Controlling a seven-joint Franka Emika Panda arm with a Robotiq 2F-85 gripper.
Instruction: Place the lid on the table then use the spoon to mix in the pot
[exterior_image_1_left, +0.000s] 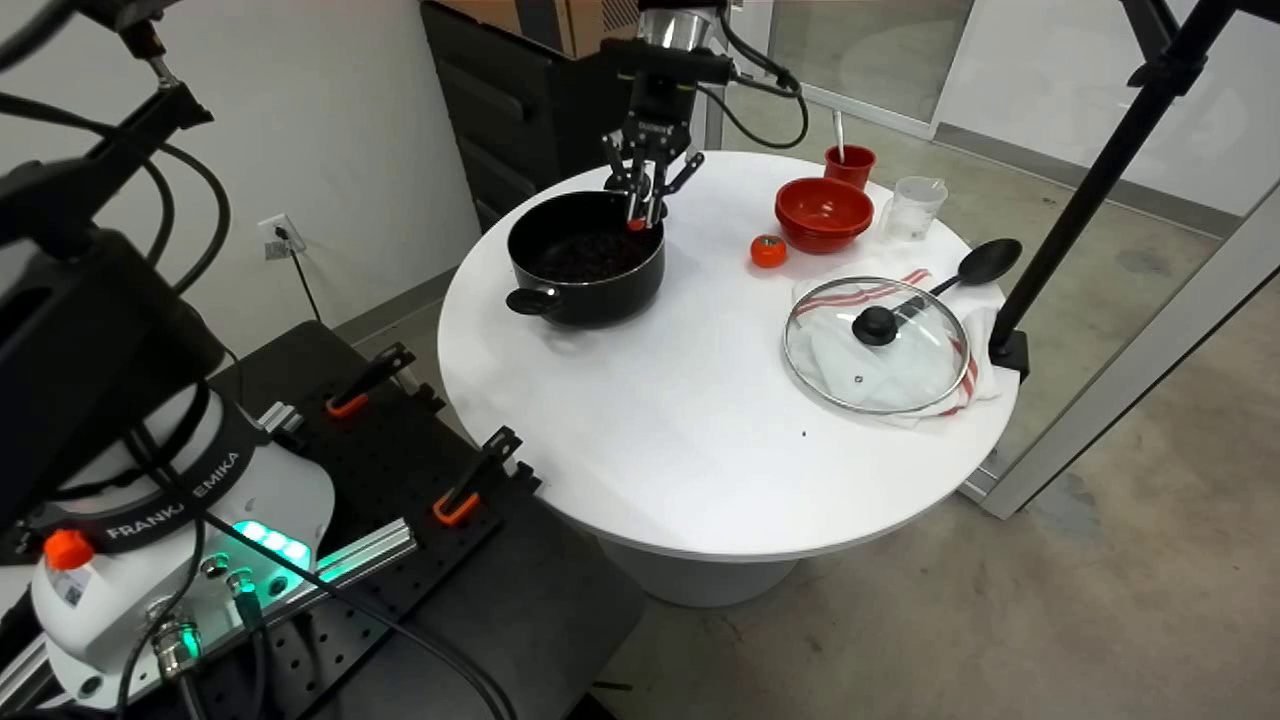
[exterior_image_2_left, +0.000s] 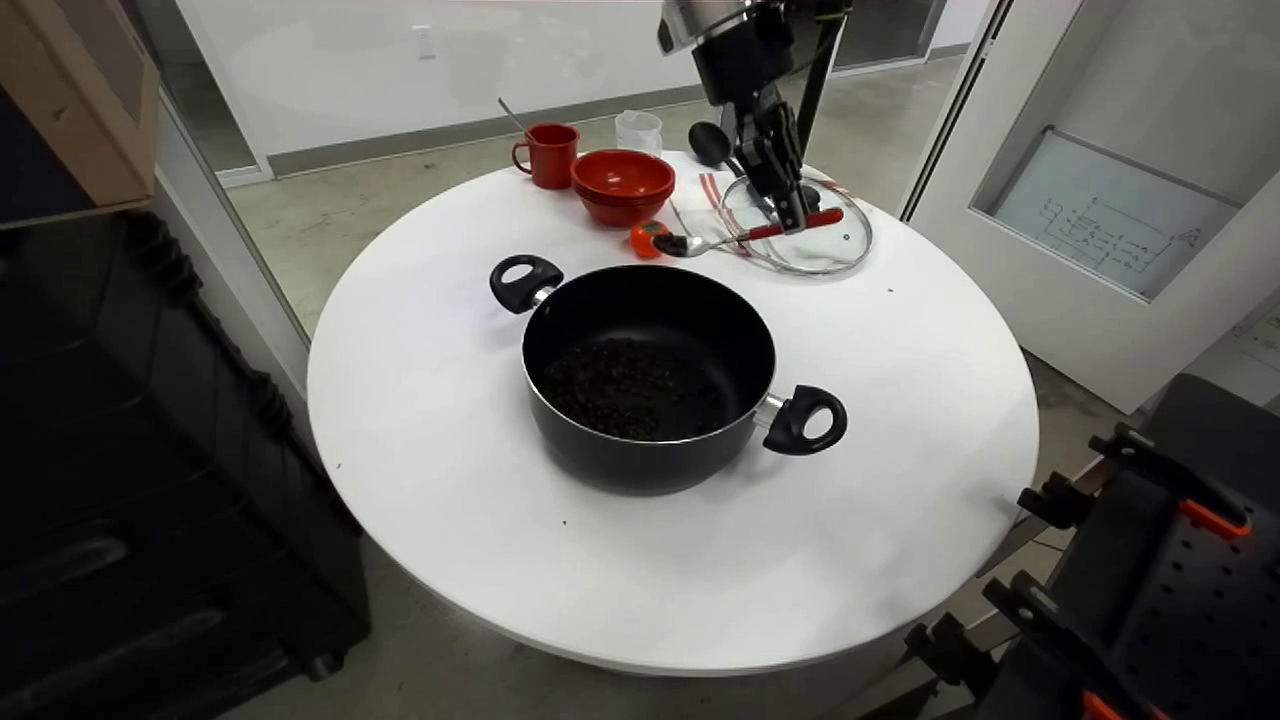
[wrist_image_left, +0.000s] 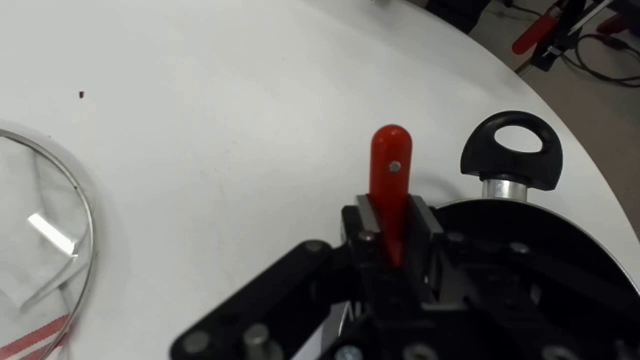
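Hanging nearly level above the table (exterior_image_1_left: 650, 420), the spoon (exterior_image_2_left: 762, 231) has its long axis running roughly from the edge nearest the robot base (exterior_image_1_left: 140, 575) toward the opposite edge: red handle (wrist_image_left: 390, 165) at the base side, scoop end (exterior_image_2_left: 695, 246) away from it and looking a little lower. Dark bits (exterior_image_2_left: 669, 244) sit on the scoop. The gripper (wrist_image_left: 396, 214) is clamped around the handle, its jaws on either side and the butt sticking out; with one arm, no choice of arm arises.

From the gripper, the pot (exterior_image_2_left: 640, 465) lies below and toward the edge beside the black cabinet (exterior_image_2_left: 180, 420); the coming move turns on that offset. The wrist view puts the gripper about at the pot's rim; whether the scoop is over the opening I cannot tell. Mixing appears to be the step in hand; a dip would probably call for a shift toward the cabinet edge, then a descent with the scoop tipped down, since a level spoon could catch the rim.

Farther out, the lid (exterior_image_1_left: 880, 355) rests on a striped cloth (exterior_image_1_left: 988, 370) near the edge where the black post (exterior_image_1_left: 1098, 190) stands, so that part looks done.
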